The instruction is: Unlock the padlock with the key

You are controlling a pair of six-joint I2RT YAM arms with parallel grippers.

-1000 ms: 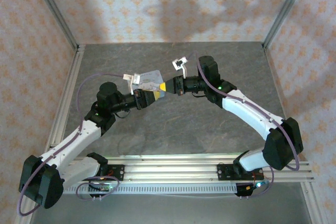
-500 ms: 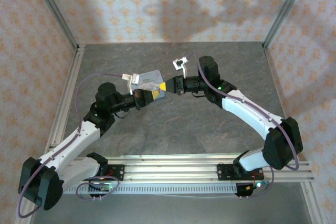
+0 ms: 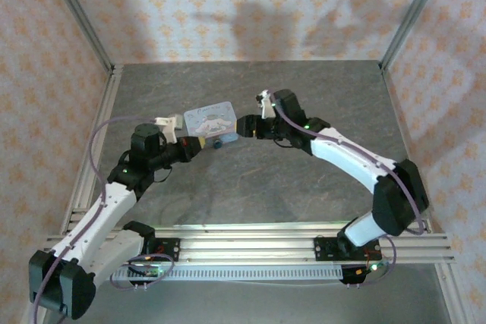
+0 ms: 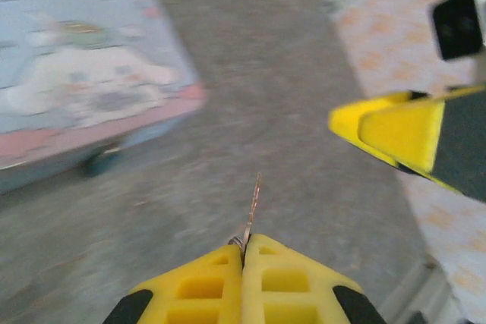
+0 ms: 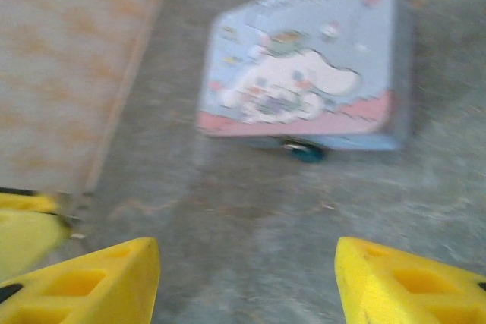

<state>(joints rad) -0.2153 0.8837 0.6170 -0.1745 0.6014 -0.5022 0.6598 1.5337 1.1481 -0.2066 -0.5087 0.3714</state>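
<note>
Writing: a thin line of print along the top of the tin [image 5: 304, 73] lid, too blurred to read; no brand legible. Lid print: white cartoon figure on pastel blue, pink band along the front edge.

Padlock [image 5: 304, 150]: small teal-blue blob low at the tin's front wall, right under the pink band. Touching or hooked on, cannot tell; shackle too blurred to make out. Same spot in top view, at the tin's near edge, between the tips of the two arms.

Left fingers [image 4: 201, 282]: yellow, pressed together, pinching the key [image 4: 253, 204] by its head. Slim metal blade sticking straight out past the tips, over bare grey tabletop [image 3: 250, 187] to the right of the tin. Padlock off to the left of the blade in left wrist view, apart from it.

Right fingers [image 5: 91, 278]: yellow, spread wide, nothing between them. Facing tin and padlock, apart from both. One right finger at the right side of left wrist view, near the key tip, not touching.

Edges: tin toward the back middle of the tabletop, well clear of the side rail [image 3: 95, 142] and the patterned back wall [image 3: 228, 13]. Wide bare tabletop between the tin and the near rail [image 3: 250, 234]. Open strips left and right of the tin too. Arms arched in toward the tin's front, tips close together, small gap between them.
</note>
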